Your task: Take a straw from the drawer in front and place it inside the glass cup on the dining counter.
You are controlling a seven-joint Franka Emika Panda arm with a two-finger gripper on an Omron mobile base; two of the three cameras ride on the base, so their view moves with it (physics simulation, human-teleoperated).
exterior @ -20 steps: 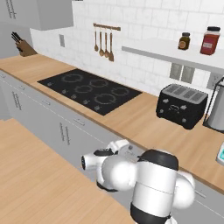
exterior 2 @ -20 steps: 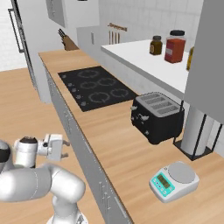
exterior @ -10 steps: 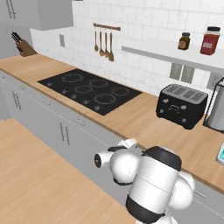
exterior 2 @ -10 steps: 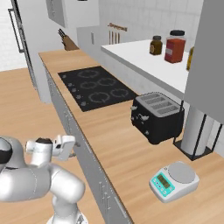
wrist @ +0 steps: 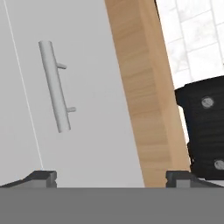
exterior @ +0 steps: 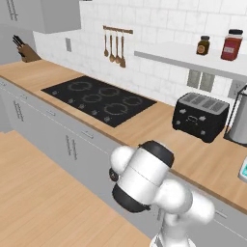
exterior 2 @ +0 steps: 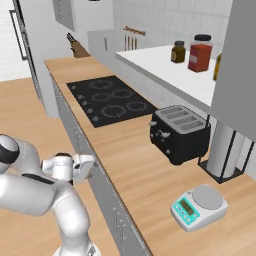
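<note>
Drawer [wrist: 87, 96]: closed, light grey front, plain flat panel, set flush directly beneath the wood edge of the wall counter [wrist: 148, 96]. Slim metal bar handle [wrist: 54, 85] on two short posts, standing off the front, roughly mid-panel (hand view is rolled, so the bar reads as near-upright there). A thin seam line runs along the front's far edge, beyond the handle from the counter. From the right base view the grey front [exterior 2: 102, 187] sits just under the counter edge, shut.

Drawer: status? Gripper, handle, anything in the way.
Gripper open, empty, facing drawer front. Handle ahead, off to one side, not touched. Drawer shut. Nothing between fingers and handle.
</note>
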